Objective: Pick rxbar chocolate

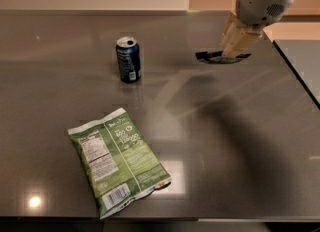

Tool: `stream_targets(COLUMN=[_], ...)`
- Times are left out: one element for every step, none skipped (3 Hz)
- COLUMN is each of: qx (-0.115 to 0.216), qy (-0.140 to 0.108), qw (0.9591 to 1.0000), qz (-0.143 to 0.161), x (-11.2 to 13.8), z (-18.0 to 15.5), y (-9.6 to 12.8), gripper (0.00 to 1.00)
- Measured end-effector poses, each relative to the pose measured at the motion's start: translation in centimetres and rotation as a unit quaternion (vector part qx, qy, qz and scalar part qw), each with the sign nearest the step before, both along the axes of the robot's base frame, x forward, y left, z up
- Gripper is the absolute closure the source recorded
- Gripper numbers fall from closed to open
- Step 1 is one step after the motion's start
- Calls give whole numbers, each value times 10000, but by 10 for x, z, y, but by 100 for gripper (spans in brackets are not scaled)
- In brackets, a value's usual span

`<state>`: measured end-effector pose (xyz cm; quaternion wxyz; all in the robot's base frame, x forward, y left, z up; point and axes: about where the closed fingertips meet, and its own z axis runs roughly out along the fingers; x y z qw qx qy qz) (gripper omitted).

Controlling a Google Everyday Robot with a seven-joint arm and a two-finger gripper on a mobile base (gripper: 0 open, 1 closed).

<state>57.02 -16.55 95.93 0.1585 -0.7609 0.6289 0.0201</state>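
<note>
The rxbar chocolate (pixel 216 56), a small flat black bar, hangs level in the air above the dark table (pixel 235 141) at the upper right. My gripper (pixel 235 51) comes down from the top right with cream fingers (pixel 240 38) and is shut on the bar's right part. The bar's left end sticks out to the left of the fingers. The arm's shadow falls on the table below it.
A blue soda can (pixel 128 59) stands upright at the upper middle left. A large green snack bag (pixel 118 160) lies flat near the front edge. The table's right edge (pixel 300 83) runs diagonally, with a grey surface beyond it.
</note>
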Motion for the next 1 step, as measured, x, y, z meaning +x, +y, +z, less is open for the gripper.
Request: stream_targets(qx=[50], qy=[-122], qw=[9999], qz=[-18], x=[7], z=[1], y=[3], gripper=[100])
